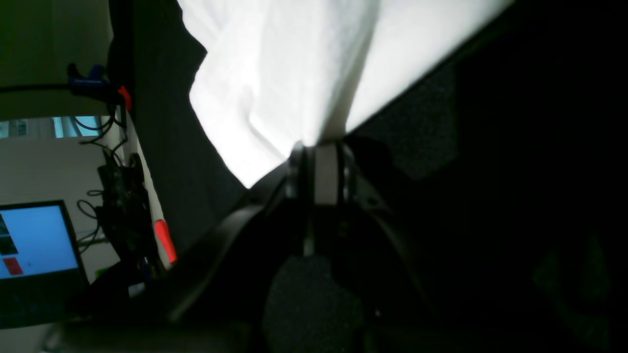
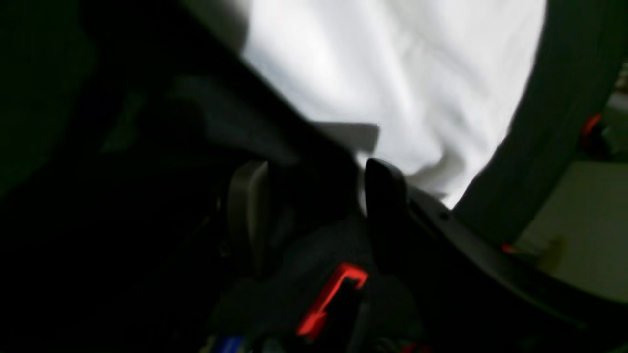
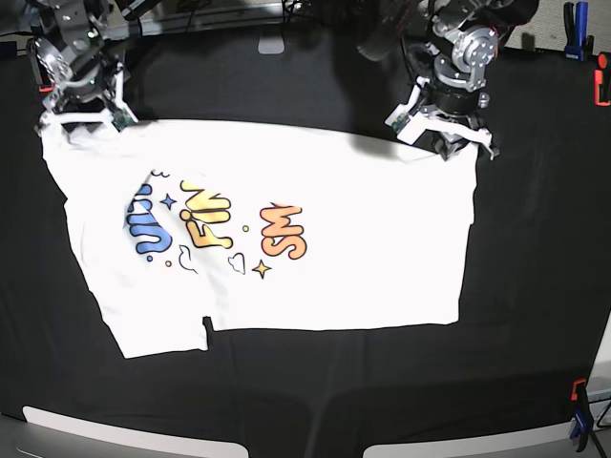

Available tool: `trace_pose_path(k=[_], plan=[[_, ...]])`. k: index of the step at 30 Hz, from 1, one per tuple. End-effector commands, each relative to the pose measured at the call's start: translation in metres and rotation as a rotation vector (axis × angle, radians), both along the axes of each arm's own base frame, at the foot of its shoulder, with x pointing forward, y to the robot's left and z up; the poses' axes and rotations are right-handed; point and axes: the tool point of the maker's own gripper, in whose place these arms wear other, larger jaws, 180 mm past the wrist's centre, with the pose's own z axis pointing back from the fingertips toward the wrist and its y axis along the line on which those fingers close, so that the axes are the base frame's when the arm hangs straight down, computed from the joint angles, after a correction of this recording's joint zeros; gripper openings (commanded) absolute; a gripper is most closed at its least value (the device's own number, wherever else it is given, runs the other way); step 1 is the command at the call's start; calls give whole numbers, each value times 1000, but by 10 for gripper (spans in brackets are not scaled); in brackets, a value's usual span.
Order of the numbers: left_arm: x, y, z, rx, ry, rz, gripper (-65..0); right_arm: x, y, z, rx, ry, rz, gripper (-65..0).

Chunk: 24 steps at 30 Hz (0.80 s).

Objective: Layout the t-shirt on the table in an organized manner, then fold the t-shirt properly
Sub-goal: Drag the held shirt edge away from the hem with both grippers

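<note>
Left gripper (image 1: 319, 152) is clenched on the t-shirt (image 3: 286, 239) hem. Right gripper (image 2: 314, 196) stands released over the opposite corner; it should pinch equally before tensioning evenly.

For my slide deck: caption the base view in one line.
White t-shirt spread print-up on the black table; left gripper pinches its far edge, right gripper open at the opposite corner.
</note>
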Motion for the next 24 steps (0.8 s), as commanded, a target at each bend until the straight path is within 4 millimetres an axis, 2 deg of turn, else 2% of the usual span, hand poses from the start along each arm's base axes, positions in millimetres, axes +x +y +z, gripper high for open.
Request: trace_pose_path(k=[1,6,10,14,20,24], plan=[[-4,2,-3,7,21,-1,-650,5,-1,5,-16,-12,30,-345],[0,18,1,83,-2,-12,-650,15,0,13,-144,-68,136,-345],[0,19,1,83,-1,-11,-650,20,8,20,-225,-136,223,-345],[0,19,1,84,-1,-12,-650,26,9,29,-263,-206,228,-345],[0,19,1,84,-1,-11,-650,27,1,23,-266,-186,215,-345],[0,19,1,84,-1,-11,-650,16,5,8,-226,-88,228,-345]])
